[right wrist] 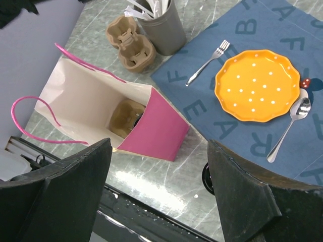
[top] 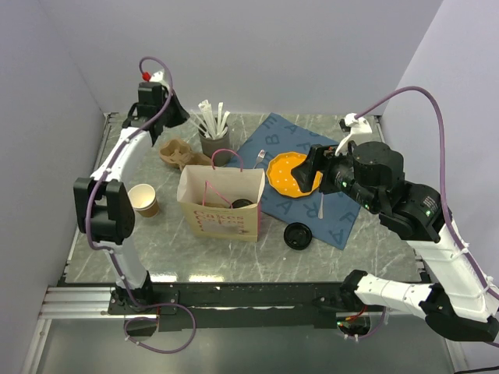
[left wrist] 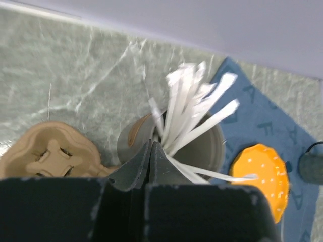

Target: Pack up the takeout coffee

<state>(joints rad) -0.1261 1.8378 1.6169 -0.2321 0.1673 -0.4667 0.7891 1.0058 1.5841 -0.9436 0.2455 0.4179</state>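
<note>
Left gripper (top: 173, 113) first, top view: it's held up at the far left of the table, and its jaws can't be made out from here. The right gripper (top: 308, 173) is seen over the orange plate (top: 282, 167) on the blue mat (top: 343, 218), spread open. A paper bag (top: 222, 212) with pink handles is stood upright mid-table. A dark round top can be spotted inside it, which looks like the takeout coffee (top: 242, 203), though only that bit is shown. A lidless cup (top: 144, 200) is parked left of the bag, a loose black lid (top: 298, 235) to its right. A pulp cup carrier (top: 181, 153) and a grey cup (top: 216, 148) of white sticks (top: 210, 117) are found just beyond it.

Left wrist view: the fingers (left wrist: 135, 170) are pressed together, tips held up short of the grey cup where the sticks fan out. Whether a stick is pinched can't be told. The carrier is seen to the left, the plate to the right.

Right wrist view: both fingers are set wide apart with nothing between them, high over the table. The bag's mouth is looked into from here. A brown shape with a dark patch is seen at the bottom, half hidden by the pink wall. A fork (right wrist: 207, 63) is laid left of the plate, a spoon (right wrist: 290, 126) right of it.
</note>
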